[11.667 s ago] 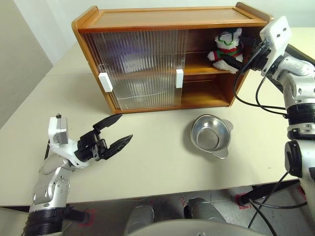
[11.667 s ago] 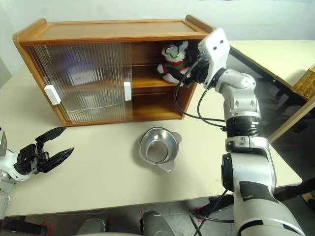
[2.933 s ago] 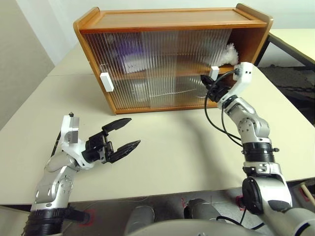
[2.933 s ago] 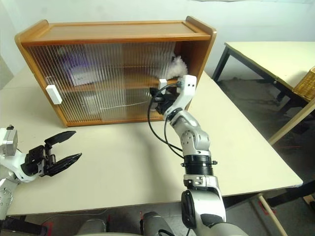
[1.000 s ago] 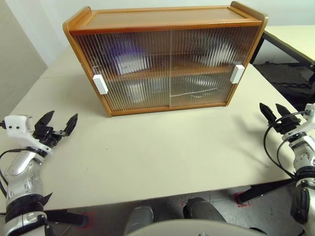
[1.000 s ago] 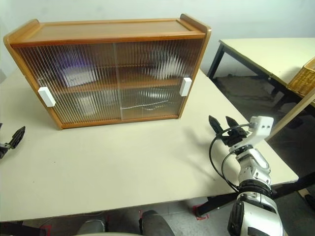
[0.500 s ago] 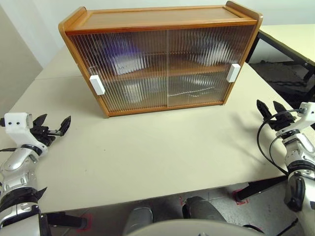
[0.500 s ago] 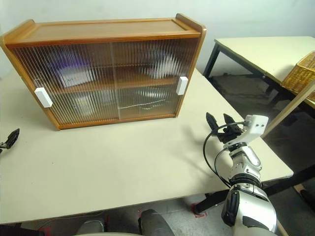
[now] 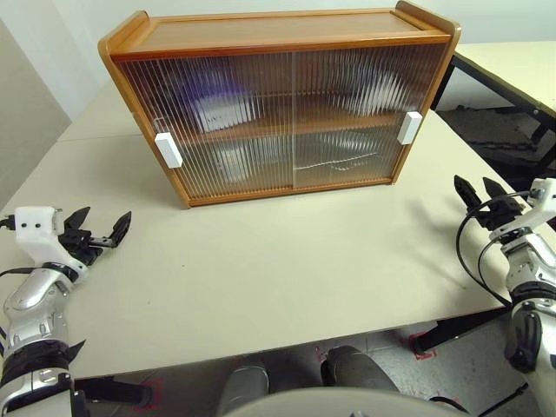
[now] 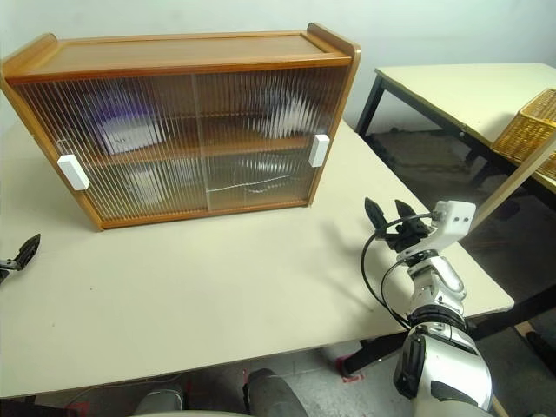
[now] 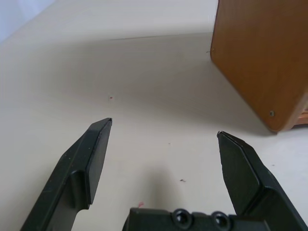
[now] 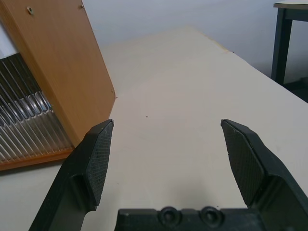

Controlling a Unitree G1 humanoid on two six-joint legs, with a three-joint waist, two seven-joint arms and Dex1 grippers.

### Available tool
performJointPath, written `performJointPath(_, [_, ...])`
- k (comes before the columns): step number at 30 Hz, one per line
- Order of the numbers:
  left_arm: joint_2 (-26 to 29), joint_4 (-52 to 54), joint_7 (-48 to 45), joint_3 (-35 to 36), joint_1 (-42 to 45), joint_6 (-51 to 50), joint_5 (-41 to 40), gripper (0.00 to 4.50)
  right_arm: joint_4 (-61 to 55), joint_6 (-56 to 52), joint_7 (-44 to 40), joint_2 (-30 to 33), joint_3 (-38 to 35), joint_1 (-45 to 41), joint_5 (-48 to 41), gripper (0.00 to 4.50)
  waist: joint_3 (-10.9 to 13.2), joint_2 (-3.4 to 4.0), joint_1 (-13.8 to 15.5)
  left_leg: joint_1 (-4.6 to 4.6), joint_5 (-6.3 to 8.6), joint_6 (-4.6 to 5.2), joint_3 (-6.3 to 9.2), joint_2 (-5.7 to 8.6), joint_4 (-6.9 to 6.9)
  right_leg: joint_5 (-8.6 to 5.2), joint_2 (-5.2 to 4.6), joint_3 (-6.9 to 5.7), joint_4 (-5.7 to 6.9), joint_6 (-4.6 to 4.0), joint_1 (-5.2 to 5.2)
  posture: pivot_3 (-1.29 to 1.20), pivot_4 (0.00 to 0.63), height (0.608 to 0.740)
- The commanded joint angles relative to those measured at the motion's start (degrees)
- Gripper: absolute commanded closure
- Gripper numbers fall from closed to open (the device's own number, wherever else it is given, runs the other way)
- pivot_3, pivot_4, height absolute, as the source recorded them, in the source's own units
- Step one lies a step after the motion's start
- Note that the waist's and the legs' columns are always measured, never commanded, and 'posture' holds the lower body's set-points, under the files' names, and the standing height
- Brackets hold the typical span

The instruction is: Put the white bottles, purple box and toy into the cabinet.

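Cabinet of brown wood standing at the far middle of the cream table, both ribbed translucent sliding doors drawn shut so that their white handles sit at the outer ends of the front. Behind the ribbing, blurred shapes rest on the inner shelf and on the cabinet floor: a lilac patch at upper left that may be the purple box, and pale forms elsewhere that cannot be identified. Left gripper held low over the table's near left edge, its two black fingers spread wide and empty. Right gripper held over the table's near right edge, likewise splayed and empty. Both stand well apart from the cabinet.
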State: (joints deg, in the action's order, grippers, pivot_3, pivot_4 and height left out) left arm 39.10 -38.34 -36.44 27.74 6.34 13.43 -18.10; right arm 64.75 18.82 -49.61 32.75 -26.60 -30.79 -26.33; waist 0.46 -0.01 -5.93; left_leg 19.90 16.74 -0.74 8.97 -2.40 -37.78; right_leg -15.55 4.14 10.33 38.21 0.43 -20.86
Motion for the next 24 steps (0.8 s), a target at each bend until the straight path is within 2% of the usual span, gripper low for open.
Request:
performJointPath(1, [-1.2,3.9,0.7,-0.6,-1.6,-0.6,-0.1,0.0,0.5,-0.8,-0.6,1.2,-0.4,-0.8,0.5,0.02,0.0,-0.02,0.1,-0.01,0.0,0.0,0.0,0.0,0.0,0.0,0.0,0.0,0.0,0.0,0.01,-0.09,0.013,0.74])
performJointPath(7, [-2.5,9.1,0.8,-0.3,-4.7,-1.5,-1.1,0.0,1.1,-1.6,-0.9,2.6,-0.1,-1.2,1.0,0.02,0.1,-0.09,0.4,-0.03,0.0,-0.01,-0.01,0.0,0.01,-0.01,0.01,-0.01,0.0,0.0,0.02,-0.08,0.022,0.74])
performJointPath(13, [-6.2,9.5,1.8,-2.3,-1.4,-0.1,-1.1,0.0,2.5,-1.3,0.0,5.4,-0.6,-3.8,1.6,0.02,0.1,-0.04,1.0,-0.11,-0.03,0.0,-0.02,0.04,-0.07,0.01,-0.02,0.01,0.0,0.01,0.17,-0.07,0.0,0.74])
performJointPath(14, [-6.0,9.0,1.7,-2.3,-0.5,-0.4,-1.1,0.0,2.4,-1.8,1.0,5.5,-1.1,-4.3,1.2,0.02,0.1,-0.08,1.3,-0.13,-0.04,0.02,-0.01,0.05,-0.07,0.01,-0.02,0.01,0.01,0.02,0.2,-0.04,0.0,0.74])
performJointPath(15, [-5.6,8.5,1.5,-2.5,0.2,-0.3,-0.9,0.0,2.5,-2.2,1.0,5.5,-1.4,-4.7,0.9,0.02,0.1,-0.16,1.4,-0.15,-0.04,0.02,0.02,0.04,-0.08,0.02,-0.01,-0.03,0.01,0.02,0.25,-0.05,0.026,0.74])
performJointPath(16, [-5.0,8.1,1.5,-2.3,0.9,0.0,-0.7,0.0,2.3,-2.6,0.8,5.3,-1.2,-5.1,0.9,0.02,0.3,-0.33,1.5,-0.17,-0.05,0.03,0.05,0.02,-0.08,0.03,0.02,-0.06,0.01,0.0,0.26,-0.05,0.026,0.74])
performJointPath(17, [-4.6,8.0,1.6,-2.2,1.1,0.1,-0.6,0.0,2.3,-2.9,0.1,5.2,-0.8,-5.3,1.2,0.02,0.3,-0.41,1.6,-0.19,-0.06,0.03,0.07,-0.01,-0.07,0.06,0.04,-0.04,0.03,-0.03,0.28,-0.05,0.0,0.74])
performJointPath(24, [-1.1,3.0,0.0,-0.6,2.5,1.3,-1.6,0.0,1.8,-2.2,-0.5,4.3,-1.0,-5.5,1.5,0.02,0.2,-0.3,1.7,-0.27,-0.08,0.05,-0.02,0.0,-0.02,0.05,0.05,-0.04,0.01,0.02,0.3,-0.06,0.0,0.74])
